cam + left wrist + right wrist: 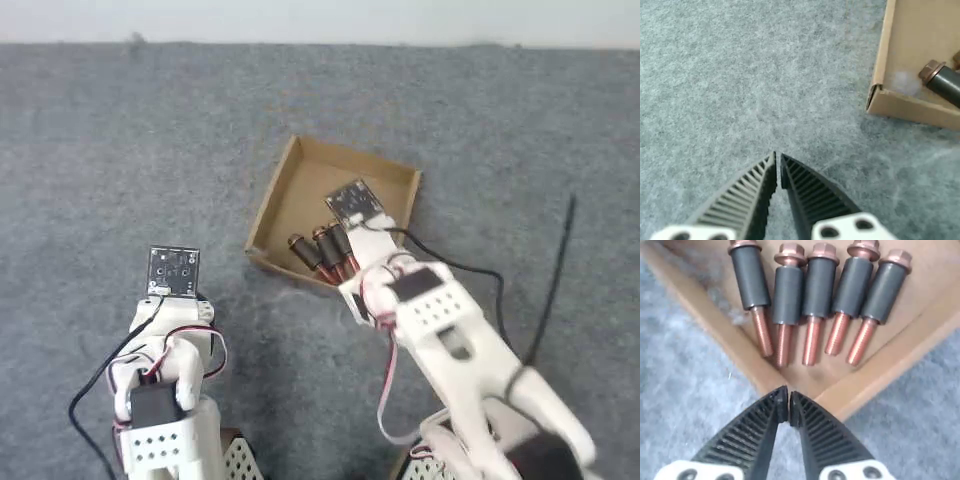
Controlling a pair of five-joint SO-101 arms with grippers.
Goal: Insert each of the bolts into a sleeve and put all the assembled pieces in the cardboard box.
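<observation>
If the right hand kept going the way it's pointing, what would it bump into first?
Most likely the near corner of the cardboard box, just ahead of the right hand; the sleeved bolts lie beyond it. It might pass over the wall, since depth is unclear.

Five assembled pieces (pixel 817 285) are lying side by side in the cardboard box (pixel 300 195), packed into its near corner. Box is sitting mid-desk (pixel 120 150). Right hand (pixel 788 395) is hanging just over that corner. Left hand (pixel 778 160) is sitting over the desk, left of the box and apart from it.
</observation>
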